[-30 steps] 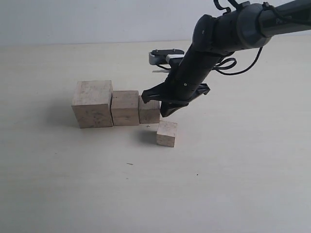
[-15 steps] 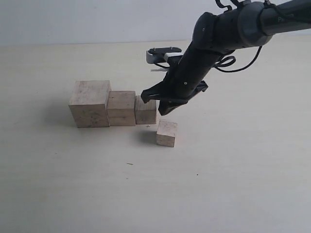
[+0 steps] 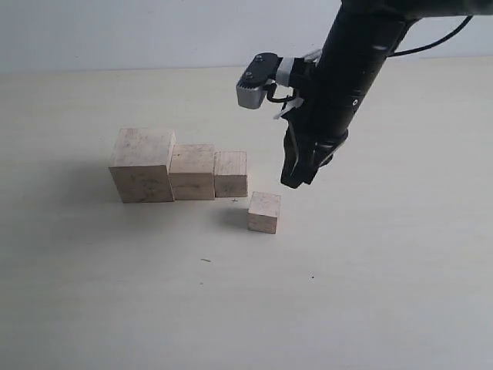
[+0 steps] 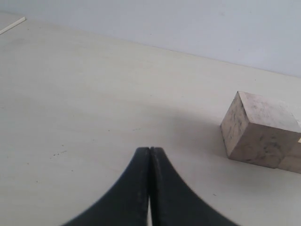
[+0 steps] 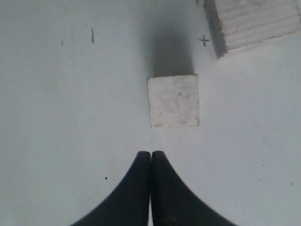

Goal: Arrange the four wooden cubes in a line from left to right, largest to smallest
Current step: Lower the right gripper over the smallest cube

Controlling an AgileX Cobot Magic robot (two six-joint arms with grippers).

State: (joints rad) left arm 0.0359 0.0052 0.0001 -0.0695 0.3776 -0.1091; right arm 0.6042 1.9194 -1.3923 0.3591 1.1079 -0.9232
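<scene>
I work over a wide table (image 3: 400, 293), pale cream and matte. On its far side it meets a plain wall (image 3: 115, 31), whitish with a cool blue-grey cast, along one straight line. The top before me is mostly clean, marked only by a small dark cross (image 5: 203, 40), a short dark fleck (image 3: 206, 260) and a few specks. A thin pale strip (image 4: 12, 26) lies on it close to the wall line. The light is soft and even, and the shadows fall faint and blurred.
</scene>
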